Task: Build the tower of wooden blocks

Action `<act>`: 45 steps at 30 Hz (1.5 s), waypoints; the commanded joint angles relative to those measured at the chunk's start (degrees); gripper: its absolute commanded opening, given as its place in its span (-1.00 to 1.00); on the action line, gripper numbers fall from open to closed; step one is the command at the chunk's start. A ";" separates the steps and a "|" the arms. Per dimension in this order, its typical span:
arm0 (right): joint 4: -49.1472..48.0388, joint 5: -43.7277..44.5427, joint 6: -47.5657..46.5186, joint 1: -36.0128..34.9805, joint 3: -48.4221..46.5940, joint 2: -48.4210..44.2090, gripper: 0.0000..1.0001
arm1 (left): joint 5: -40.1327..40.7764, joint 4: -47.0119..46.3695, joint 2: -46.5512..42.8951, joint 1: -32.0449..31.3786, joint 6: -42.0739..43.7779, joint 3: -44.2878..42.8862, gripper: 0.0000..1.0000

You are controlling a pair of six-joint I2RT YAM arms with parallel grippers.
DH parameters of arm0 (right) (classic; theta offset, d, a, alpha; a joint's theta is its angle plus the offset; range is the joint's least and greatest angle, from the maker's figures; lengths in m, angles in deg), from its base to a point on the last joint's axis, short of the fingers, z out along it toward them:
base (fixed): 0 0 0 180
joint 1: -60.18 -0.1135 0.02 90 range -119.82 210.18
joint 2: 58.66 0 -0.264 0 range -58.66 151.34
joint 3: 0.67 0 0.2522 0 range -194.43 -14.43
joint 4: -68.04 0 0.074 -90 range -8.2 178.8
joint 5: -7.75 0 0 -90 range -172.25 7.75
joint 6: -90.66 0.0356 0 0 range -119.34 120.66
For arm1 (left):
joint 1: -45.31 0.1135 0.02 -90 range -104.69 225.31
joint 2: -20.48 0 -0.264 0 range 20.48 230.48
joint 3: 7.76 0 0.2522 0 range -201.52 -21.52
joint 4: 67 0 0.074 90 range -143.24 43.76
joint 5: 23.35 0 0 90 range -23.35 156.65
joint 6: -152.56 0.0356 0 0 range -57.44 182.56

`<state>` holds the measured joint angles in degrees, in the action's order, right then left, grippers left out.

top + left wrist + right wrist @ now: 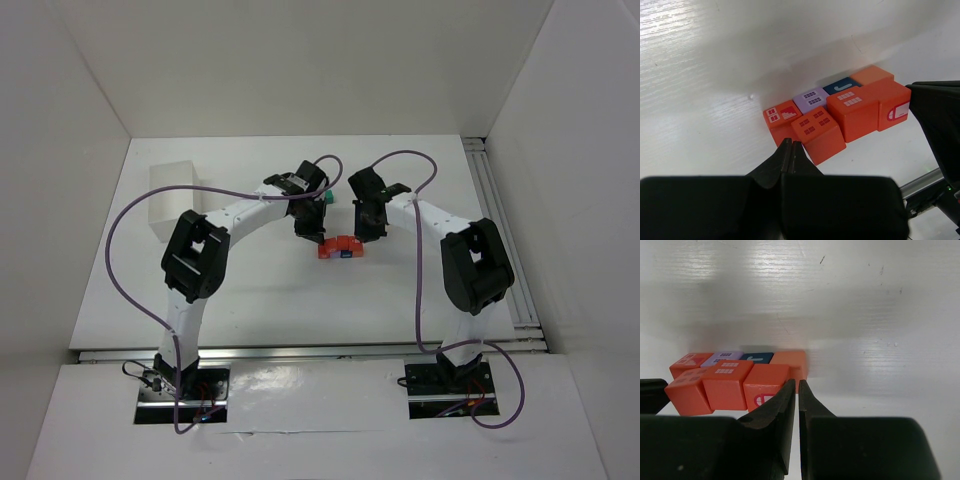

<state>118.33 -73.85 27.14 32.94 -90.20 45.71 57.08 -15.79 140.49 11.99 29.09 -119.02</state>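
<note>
Wood blocks [852, 112] lie in two touching rows, mostly orange-red. The left gripper [791, 144] and right gripper [796, 384] are each shut, empty.

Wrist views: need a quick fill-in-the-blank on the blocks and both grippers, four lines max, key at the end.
1. The left gripper and the right gripper are both ____, holding nothing.
2. The block between the purple block and the end orange block is dark ____.
3. The row nearer the left wrist camera has ____ orange blocks.
4. In the top view, the white box stands to the ____ of the blocks.
Missing words: shut; blue; three; left.
</note>
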 commanded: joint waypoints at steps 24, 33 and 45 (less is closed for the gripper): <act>0.73 1.00 -0.90 -0.62 -2.28 0.48 -0.73 | -1.78 -0.54 2.25 -0.34 -0.89 -3.58 -1.00; 1.78 1.70 -0.90 -0.62 -3.42 0.48 -0.73 | -1.25 -0.54 2.25 -0.34 -0.89 -3.58 -1.00; 3.45 3.56 -0.90 -0.62 -11.75 1.52 -0.73 | 2.88 0.52 -0.99 -0.34 -0.89 -1.21 -1.00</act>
<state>120.56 -70.55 26.55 32.94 -96.41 46.11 58.13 -15.79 142.37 11.99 29.09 -120.41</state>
